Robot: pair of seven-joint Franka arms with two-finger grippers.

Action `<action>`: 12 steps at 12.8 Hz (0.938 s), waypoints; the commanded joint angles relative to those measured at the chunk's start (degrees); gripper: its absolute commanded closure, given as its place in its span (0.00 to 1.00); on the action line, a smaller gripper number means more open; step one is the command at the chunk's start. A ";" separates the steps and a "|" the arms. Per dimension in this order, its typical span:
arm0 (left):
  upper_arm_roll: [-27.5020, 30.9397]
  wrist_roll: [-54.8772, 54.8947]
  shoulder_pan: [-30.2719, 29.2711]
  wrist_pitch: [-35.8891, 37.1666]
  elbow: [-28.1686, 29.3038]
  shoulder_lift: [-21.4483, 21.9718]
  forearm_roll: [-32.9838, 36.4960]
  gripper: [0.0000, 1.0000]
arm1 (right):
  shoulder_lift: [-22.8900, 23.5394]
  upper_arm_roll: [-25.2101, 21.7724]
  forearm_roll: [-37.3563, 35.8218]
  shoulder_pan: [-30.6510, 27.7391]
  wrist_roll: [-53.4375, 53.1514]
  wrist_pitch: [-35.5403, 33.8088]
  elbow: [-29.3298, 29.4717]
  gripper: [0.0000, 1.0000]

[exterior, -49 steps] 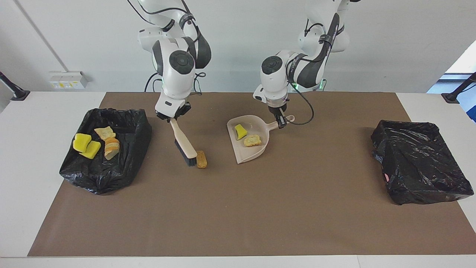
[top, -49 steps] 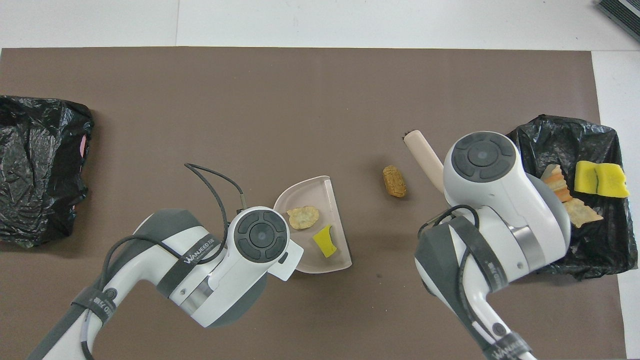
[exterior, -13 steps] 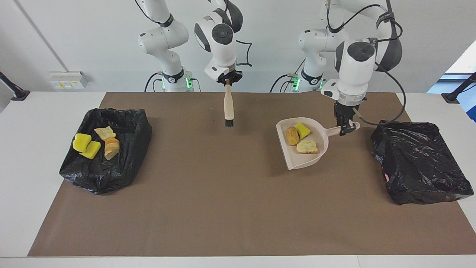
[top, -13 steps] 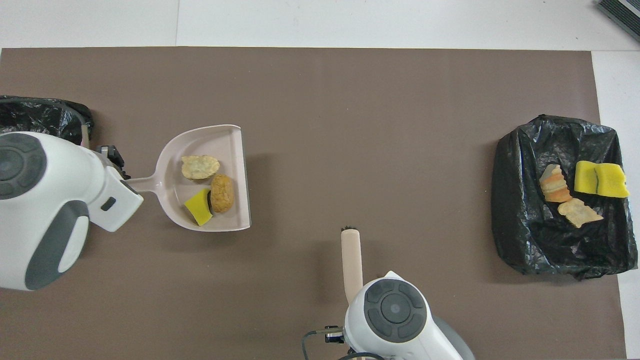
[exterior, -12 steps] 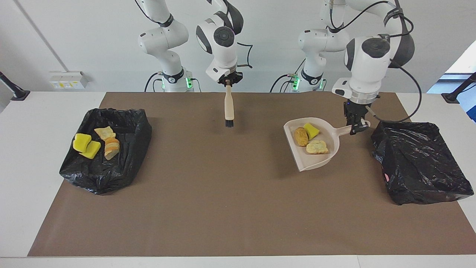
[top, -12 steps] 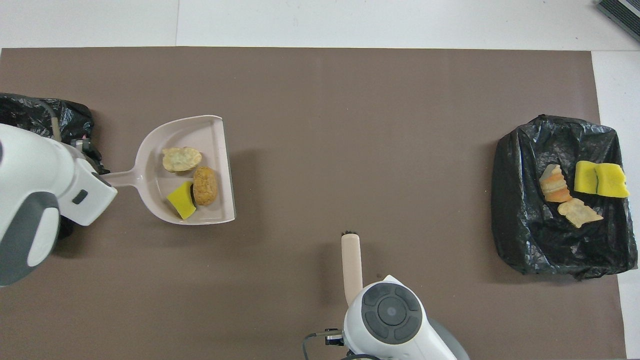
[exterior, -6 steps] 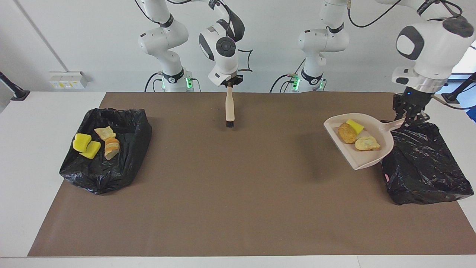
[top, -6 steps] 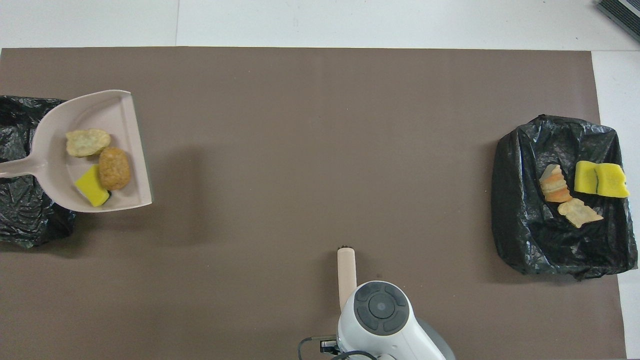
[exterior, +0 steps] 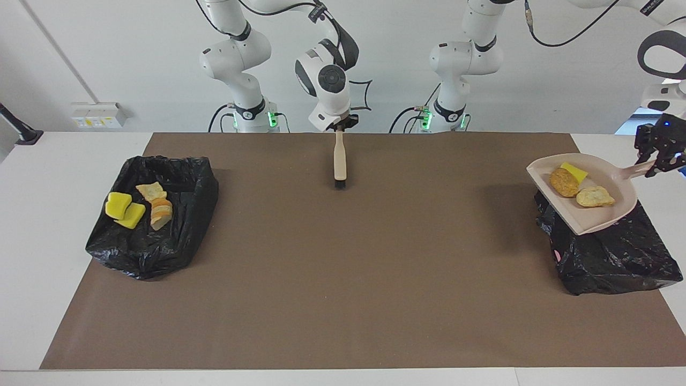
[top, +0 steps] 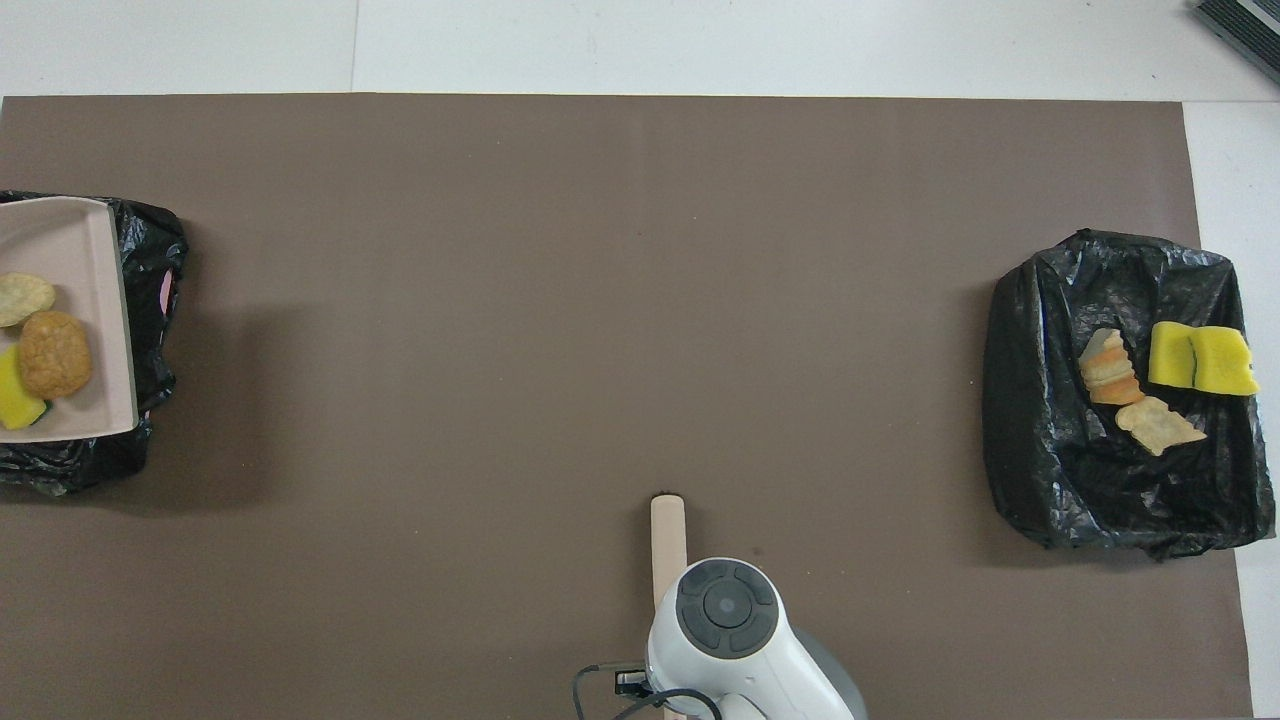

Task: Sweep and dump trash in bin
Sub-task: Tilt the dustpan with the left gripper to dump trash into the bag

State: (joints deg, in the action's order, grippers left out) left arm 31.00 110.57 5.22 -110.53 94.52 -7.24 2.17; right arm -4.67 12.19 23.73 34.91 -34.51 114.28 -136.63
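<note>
The left gripper [exterior: 660, 161] is clamped on the handle of the dustpan [exterior: 595, 214], held in the air over the black bin [exterior: 616, 257] at the left arm's end of the worktop [exterior: 32, 225]. Three pieces of trash [exterior: 564, 182] lie in the pan, just beside those fingers. The right gripper [exterior: 340, 127] is closed on the brush [exterior: 340, 161], which hangs bristles down over the brown mat [exterior: 343, 279]. Four more scraps [exterior: 140, 206] sit on the other bag [exterior: 155, 241], well apart from both.
</note>
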 commanded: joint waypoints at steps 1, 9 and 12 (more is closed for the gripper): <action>1.79 6.92 -2.31 0.33 -8.90 -7.51 -1.12 1.00 | 0.09 -0.15 1.32 0.24 0.40 1.12 0.14 0.94; 1.96 8.08 -2.85 -10.31 -7.86 -10.51 13.10 1.00 | 2.91 -0.67 -1.04 -0.81 1.73 1.03 5.40 0.00; 1.70 1.16 -1.10 -10.76 -7.51 -11.39 19.43 1.00 | 3.00 -0.68 -9.90 -6.51 2.08 1.38 9.62 0.00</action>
State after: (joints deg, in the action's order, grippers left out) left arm 32.35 115.88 2.25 -120.14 87.24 -17.77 17.83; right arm -2.86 11.34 17.50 32.03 -34.23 115.19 -129.97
